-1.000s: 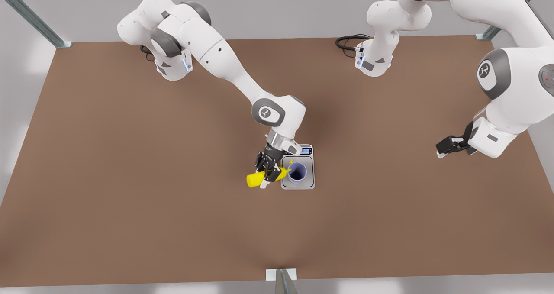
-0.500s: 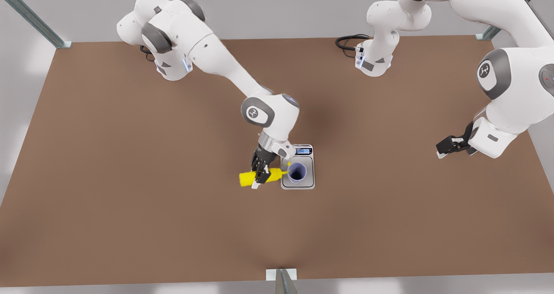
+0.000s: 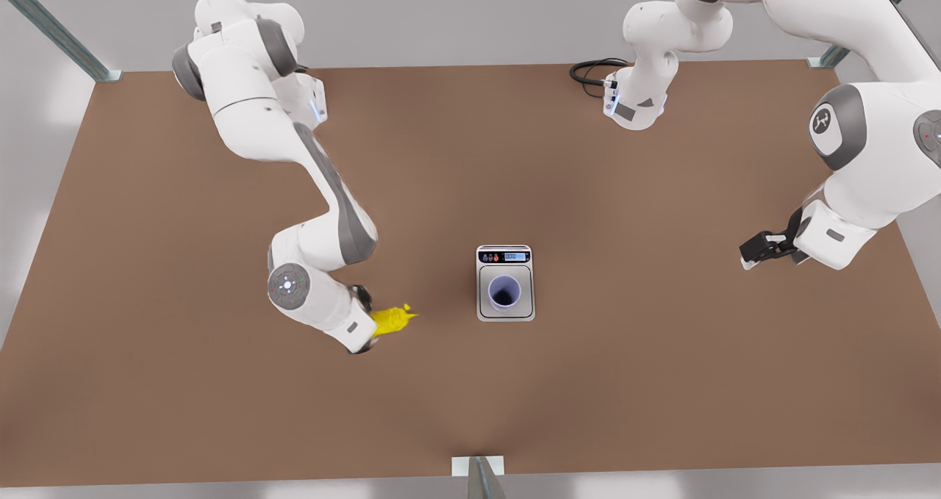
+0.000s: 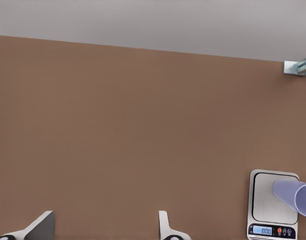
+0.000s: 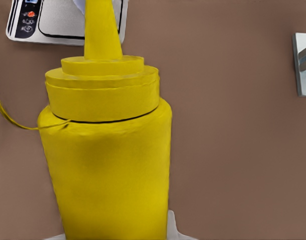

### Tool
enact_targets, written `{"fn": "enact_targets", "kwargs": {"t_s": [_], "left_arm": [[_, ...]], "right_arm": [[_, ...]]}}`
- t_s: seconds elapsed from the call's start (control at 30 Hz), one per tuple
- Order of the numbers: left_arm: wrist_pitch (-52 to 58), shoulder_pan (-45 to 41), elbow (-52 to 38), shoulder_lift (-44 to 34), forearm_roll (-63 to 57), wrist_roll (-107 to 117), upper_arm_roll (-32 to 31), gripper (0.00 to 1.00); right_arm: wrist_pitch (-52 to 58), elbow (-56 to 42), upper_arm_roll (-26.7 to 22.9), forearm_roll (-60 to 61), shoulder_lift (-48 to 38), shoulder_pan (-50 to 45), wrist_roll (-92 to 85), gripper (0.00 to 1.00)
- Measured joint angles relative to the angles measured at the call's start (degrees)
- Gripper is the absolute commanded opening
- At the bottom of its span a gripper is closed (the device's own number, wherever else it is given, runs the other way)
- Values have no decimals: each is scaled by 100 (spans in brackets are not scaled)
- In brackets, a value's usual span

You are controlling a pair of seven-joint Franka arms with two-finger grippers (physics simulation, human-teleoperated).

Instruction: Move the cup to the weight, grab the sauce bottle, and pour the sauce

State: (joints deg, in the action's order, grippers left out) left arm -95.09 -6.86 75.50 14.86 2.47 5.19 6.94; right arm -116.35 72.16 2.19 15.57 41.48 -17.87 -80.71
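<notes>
- Front view: the cup [image 3: 504, 292] stands on the scale [image 3: 505, 283] at table [image 3: 184, 381] centre. At nine o'clock from it, well apart, the right gripper [image 3: 365, 320] clamps the sauce bottle [image 3: 390, 320], nozzle toward the scale. The left gripper [image 3: 759, 249] waits out at three o'clock.
- Left wrist view: its fingers [image 4: 165, 228] are spread wide; scale [image 4: 272, 205] and cup [image 4: 294, 196] nearby.
- Right wrist view: bottle [image 5: 109, 150] held close, scale [image 5: 53, 22] beyond.
</notes>
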Motion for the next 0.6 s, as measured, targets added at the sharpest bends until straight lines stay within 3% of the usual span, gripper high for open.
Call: {"fn": "enact_targets", "kwargs": {"t_s": [0.17, 0.3, 0.6], "left_arm": [[0, 0, 0, 0, 0, 0, 0, 100], [-8, 0, -5, -1, 0, 0, 0, 100], [-26, 0, -8, 3, 0, -8, 0, 100]], "right_arm": [[1000, 353, -9, 3282, 335, 965, -2238, 58], [1247, 552, 0, 4923, 760, 1292, -4122, 58], [2086, 712, 0, 5838, 1127, 1268, -4673, 59]]}}
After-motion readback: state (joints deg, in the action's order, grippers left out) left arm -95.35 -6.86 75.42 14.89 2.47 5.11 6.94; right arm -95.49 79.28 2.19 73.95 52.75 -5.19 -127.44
